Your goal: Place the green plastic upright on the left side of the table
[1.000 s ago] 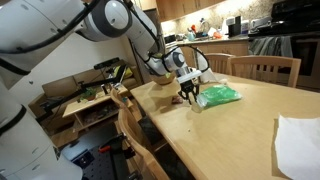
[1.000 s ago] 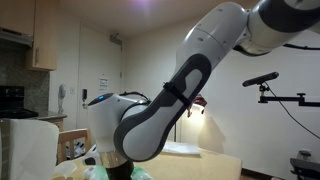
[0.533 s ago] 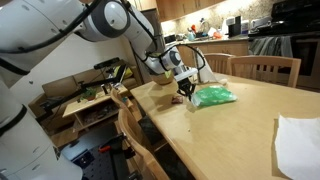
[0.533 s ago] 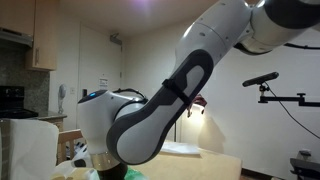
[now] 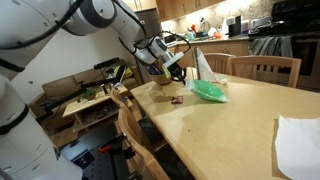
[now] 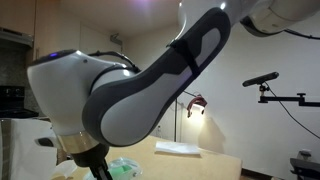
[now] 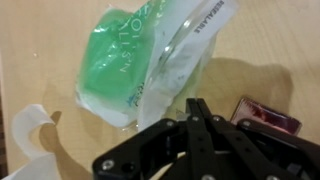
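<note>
Saw the pincer (image 7: 196, 106) clenched tight above the table (image 5: 232, 130), found the green plastic (image 5: 208, 91) lifted, with a clear edge nipped in its tips, noted a small dark thing (image 5: 175, 99) near, white paper (image 5: 298, 140) well apart.

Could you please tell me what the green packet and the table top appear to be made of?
The green plastic: thin glossy film, judging by its crinkles, sheen and clear printed edge. The table: likely wood or veneer, light tan, smooth, with a soft sheen.
</note>
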`<action>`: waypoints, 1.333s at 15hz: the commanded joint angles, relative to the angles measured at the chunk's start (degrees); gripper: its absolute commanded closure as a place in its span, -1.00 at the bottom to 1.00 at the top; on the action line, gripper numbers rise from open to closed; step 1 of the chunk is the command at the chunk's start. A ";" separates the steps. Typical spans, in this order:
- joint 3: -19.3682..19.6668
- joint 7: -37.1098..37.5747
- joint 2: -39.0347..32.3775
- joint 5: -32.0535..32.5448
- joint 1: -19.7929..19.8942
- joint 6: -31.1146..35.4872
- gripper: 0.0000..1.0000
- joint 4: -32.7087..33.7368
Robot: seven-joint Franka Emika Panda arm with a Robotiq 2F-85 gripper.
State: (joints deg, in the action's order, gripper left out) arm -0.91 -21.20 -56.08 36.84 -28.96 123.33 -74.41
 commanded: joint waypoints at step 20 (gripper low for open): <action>3.94 23.60 6.14 10.37 -6.54 -5.06 0.99 -0.20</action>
State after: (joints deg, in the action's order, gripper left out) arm 4.54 2.39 -50.13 43.22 -36.00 117.85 -75.59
